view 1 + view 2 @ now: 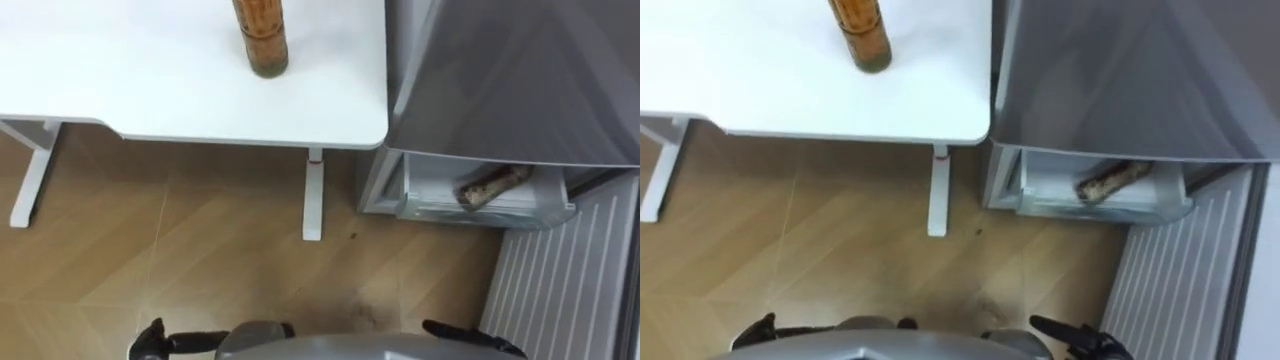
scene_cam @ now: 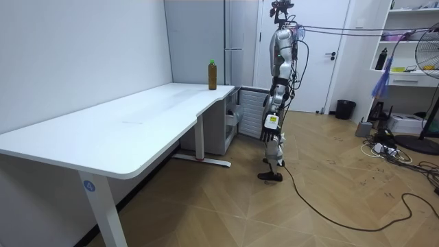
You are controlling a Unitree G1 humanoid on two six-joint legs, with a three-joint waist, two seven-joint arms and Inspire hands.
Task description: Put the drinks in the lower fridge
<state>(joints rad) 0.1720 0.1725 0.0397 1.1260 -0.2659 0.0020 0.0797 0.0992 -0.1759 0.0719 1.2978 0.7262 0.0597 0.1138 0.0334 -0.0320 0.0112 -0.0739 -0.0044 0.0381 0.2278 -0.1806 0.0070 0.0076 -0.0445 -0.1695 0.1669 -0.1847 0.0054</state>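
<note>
Figure: robot standing on the wooden floor (image 1: 200,250) before the right end of a white tabletop (image 1: 150,90) and an open grey fridge (image 1: 510,80). In the room view the robot was seen upright, with both arms hanging straight down along the body. In the eye views the left hand (image 1: 150,343) was seen low at the bottom edge, left of the torso, and the right hand (image 1: 468,338) low at the bottom edge, right of the torso. Each appeared only as a dark shape, but the fingers of both were released, not clenched. Nothing was seen held in either hand. Two drinks were counted. One upright bottle (image 1: 261,38), brown and, as the room view showed, topped with a green cap, stood on the tabletop, well back from its near edge and nearer its right edge than its left. One lying bottle (image 1: 495,185), also brown, was seen on its side, set at a slant, inside the lower fridge drawer (image 1: 430,205), a white bin pulled out beneath the fridge's grey upper front. One ribbed white door (image 1: 565,280) was seen swung open at the drawer's right. One white table leg (image 1: 313,195) was seen under the tabletop's near right corner, just left of the drawer. A label wrapped the upright bottle, but no writing on either bottle could be read.
</note>
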